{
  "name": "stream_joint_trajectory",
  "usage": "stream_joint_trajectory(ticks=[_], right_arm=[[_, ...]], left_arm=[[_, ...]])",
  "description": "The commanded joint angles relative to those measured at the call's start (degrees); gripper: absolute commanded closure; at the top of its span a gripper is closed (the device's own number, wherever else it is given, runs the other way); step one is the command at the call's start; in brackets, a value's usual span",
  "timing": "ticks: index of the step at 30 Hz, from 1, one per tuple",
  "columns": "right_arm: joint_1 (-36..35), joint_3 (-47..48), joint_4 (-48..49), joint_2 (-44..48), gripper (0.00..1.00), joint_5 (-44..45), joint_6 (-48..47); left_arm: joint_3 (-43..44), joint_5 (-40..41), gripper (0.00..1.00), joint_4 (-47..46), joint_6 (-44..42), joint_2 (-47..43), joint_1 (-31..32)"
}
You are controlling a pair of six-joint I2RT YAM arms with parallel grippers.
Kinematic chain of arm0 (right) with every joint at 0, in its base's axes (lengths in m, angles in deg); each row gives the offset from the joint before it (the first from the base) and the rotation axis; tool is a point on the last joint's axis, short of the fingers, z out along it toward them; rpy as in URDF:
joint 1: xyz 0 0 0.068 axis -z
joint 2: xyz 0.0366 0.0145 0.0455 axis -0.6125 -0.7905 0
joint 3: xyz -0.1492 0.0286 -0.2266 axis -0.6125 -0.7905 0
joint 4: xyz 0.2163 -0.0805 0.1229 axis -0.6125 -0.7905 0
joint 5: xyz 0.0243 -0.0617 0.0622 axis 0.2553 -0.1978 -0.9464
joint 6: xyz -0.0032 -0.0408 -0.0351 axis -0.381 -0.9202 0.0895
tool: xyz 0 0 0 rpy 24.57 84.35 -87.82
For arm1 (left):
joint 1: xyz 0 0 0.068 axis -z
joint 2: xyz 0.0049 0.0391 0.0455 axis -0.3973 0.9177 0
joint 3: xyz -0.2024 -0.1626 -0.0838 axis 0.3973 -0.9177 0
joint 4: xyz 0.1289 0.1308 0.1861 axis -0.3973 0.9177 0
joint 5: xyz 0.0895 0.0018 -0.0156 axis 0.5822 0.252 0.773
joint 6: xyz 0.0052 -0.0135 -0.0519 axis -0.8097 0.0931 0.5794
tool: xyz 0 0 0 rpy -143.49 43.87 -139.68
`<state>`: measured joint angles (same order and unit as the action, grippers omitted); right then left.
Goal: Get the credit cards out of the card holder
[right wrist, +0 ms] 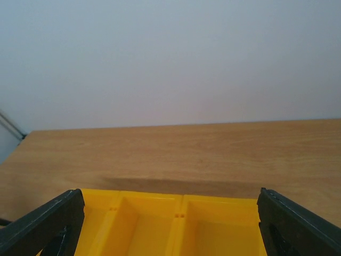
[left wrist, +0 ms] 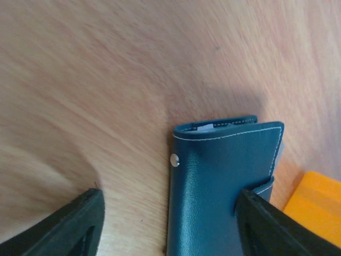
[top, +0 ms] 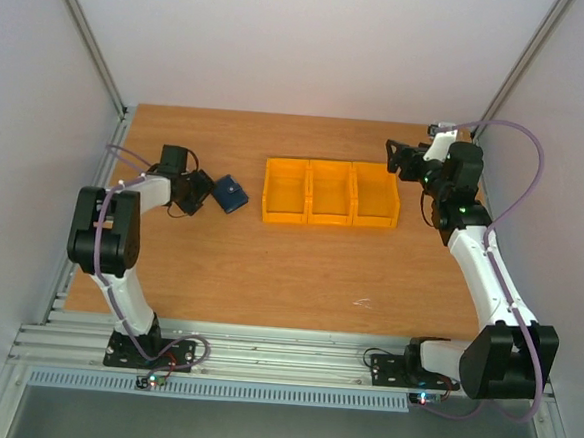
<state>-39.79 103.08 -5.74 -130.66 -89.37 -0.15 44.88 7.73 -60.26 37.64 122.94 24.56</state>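
Left gripper (top: 202,191): wide open, low over the table (top: 269,268), on the left side.
Card holder (top: 230,195): folded shut, flat on the table, just beyond the left gripper's fingertips (left wrist: 69,224).
Orange bins (top: 331,192): three in a row, in the middle.
Right gripper (top: 394,158): wide open, holding nothing, by the bins' right end.

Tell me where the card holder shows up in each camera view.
Top external: card holder left of centre, just left of the orange bins.
Left wrist: lower centre-right, with a bin corner at far right.
Right wrist: not in view; only the bins show.
Shared landmark: the orange bins.
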Motion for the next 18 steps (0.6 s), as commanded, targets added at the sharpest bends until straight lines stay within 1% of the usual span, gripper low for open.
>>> stream_joint_trajectory(ticks=[1,6,9,11,14,18], right_arm=[[-0.9,3.7,-1.3,0.4,0.11,-3.5,-1.5],[-1.0,6.9,-1.4,-1.2,0.11,-5.3,-2.2],[-1.1,9.2,-2.5,-2.6,0.11,-6.2,-2.4],[-1.1,10.2,-3.6,-3.3,0.11,-6.7,-2.3],[-1.4,10.6,-4.4,-3.5,0.11,-7.4,-2.3],[-1.7,10.9,-5.7,-2.9,0.11,-7.4,-2.9]], left_arm=[[3.2,0.5,0.37,0.4,3.9,3.1,1.4],[3.1,0.0,0.41,0.4,5.4,5.2,2.3],[3.0,1.5,0.46,-0.5,5.4,6.1,2.4],[3.5,1.7,0.52,-0.7,4.2,6.9,2.4],[4.2,1.5,0.68,-1.0,2.5,8.2,2.4],[4.0,-1.3,0.78,-3.6,2.5,9.0,2.4]])
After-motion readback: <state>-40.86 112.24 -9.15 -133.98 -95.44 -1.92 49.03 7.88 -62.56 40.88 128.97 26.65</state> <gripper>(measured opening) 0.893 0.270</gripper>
